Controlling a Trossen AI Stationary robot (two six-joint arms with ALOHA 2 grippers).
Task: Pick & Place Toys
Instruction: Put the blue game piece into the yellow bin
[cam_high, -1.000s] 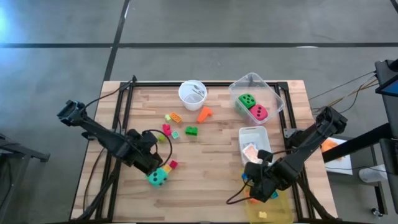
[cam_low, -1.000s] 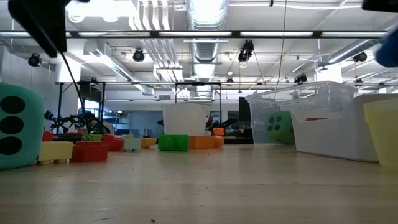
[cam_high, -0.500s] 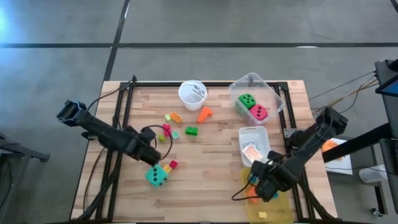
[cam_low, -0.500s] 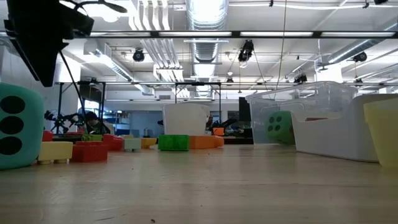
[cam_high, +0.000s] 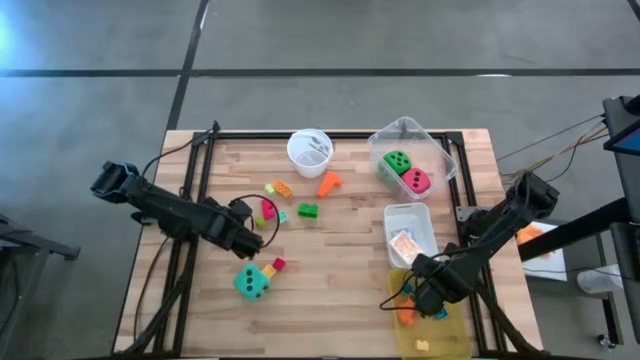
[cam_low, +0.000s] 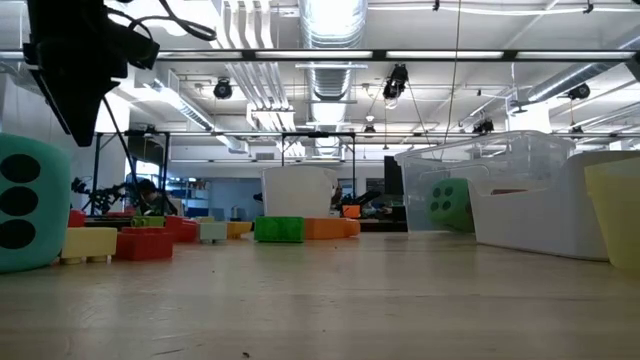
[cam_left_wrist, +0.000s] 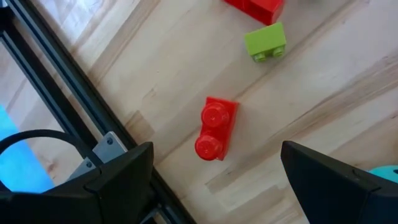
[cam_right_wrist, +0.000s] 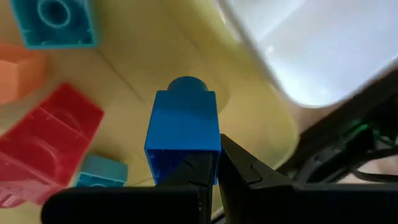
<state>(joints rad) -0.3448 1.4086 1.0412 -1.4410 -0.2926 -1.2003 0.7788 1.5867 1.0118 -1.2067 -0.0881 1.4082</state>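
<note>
1. We saw the wooden table (cam_high: 340, 240) carrying the whole scene, with the clear bin (cam_high: 412, 158) at its far right holding the green die (cam_high: 397, 162) and the red-pink die (cam_high: 416, 181).
2. The yellow bin (cam_high: 440, 335) sat at the near right edge, just beside a smaller white bin (cam_high: 410, 232).
3. The left gripper (cam_high: 262, 222) hung above the table with its fingers spread wide and nothing between them; the wrist view showed a red block (cam_left_wrist: 216, 127) and a green block (cam_left_wrist: 266, 42) lying on the wood below.
4. The teal die (cam_high: 252, 281) lay on the table near that gripper, apart from it.
5. The right gripper (cam_right_wrist: 217, 167) hovered over the yellow bin, fingers pressed together on a blue block (cam_right_wrist: 184, 126), above loose blocks in the bin.
6. A white cup (cam_high: 309, 150) stood at the far edge.
</note>
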